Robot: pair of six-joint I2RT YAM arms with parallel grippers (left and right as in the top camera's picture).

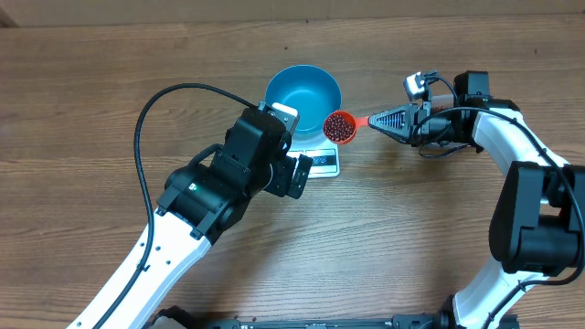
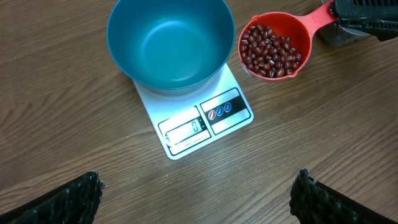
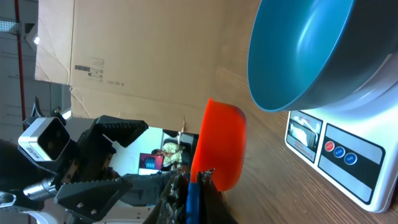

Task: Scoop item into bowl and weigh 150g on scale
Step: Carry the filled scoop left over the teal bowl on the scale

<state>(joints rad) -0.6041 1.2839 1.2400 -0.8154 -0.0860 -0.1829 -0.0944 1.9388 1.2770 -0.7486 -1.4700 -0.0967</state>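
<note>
Jaws of the right gripper (image 1: 382, 119) pinch the handle of the orange-red scoop (image 3: 221, 143), full of red beans (image 2: 268, 51), just beside the empty blue bowl (image 2: 168, 43) on the white scale (image 2: 186, 106); the left gripper (image 2: 196, 200) has its jaws spread. Pouring and weighing remain.

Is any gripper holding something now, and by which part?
The right gripper holds the orange-red scoop by its handle; the left gripper is open and empty.

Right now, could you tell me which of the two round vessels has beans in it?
The orange-red scoop, beside the scale; the blue bowl on the scale is empty.
</note>
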